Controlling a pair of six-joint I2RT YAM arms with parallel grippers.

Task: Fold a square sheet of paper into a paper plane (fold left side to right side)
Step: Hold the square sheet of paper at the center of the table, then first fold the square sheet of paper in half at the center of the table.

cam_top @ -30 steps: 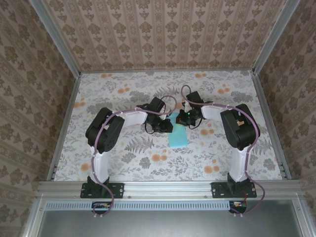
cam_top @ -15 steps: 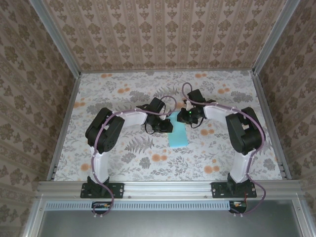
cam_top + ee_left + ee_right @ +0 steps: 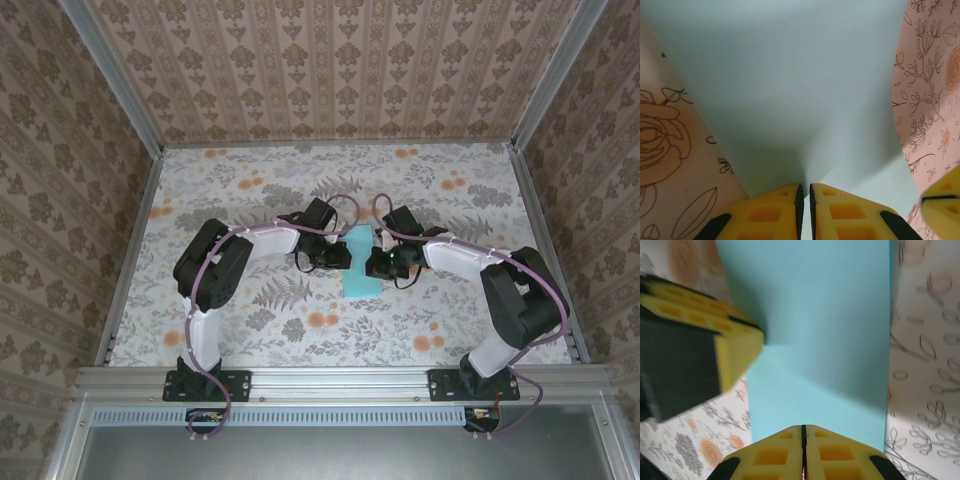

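— What was the paper (image 3: 360,282) like?
— Thin, matte, plain cyan. It was a narrow straight-edged strip on the floral desk (image 3: 250,190), mid-desk between the arms.
— And the fingers?
— The left fingers (image 3: 785,200), yellow and waffled, pinched its lifted edge. The right fingers (image 3: 825,440) were clenched together over it.

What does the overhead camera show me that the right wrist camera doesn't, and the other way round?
Overhead: the left arm and right arm whole, and the patterned walls. Right wrist: the right gripper's yellow fingers close up, pressed together over the blue paper. Both: the paper, the left gripper at its edge, and the floral table.
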